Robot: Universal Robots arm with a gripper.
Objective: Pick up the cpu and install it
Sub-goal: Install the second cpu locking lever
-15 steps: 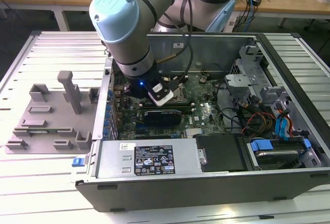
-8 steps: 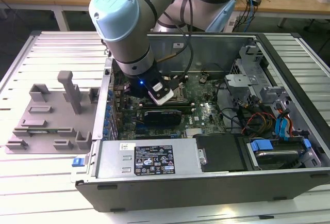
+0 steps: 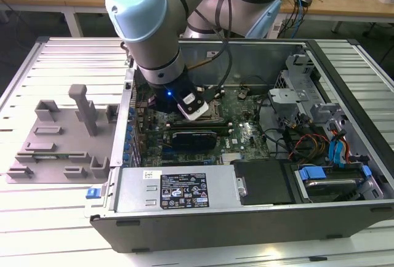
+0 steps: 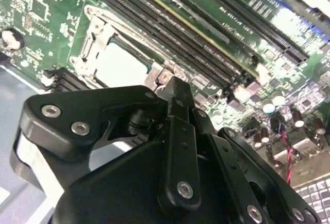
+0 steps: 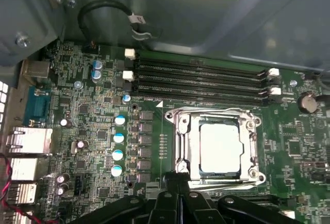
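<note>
The cpu (image 5: 220, 147) is a silver-white square lying flat inside the metal socket frame (image 5: 180, 146) on the green motherboard; in the second wrist view the cpu (image 4: 121, 65) lies just beyond my fingertips. My gripper (image 5: 178, 181) hovers over the socket's near edge, shut, with nothing between its black fingers (image 4: 175, 95). In the exterior view the arm's wrist (image 3: 163, 64) reaches down into the open computer case (image 3: 246, 218), over the board.
Black memory slots (image 5: 201, 79) run beside the socket. Capacitors (image 5: 118, 137) and rear ports (image 5: 28, 141) flank it. The case holds a power supply (image 3: 184, 188), cables and a drive cage (image 3: 335, 178). Grey fixture blocks (image 3: 61, 135) stand on the exterior view's left.
</note>
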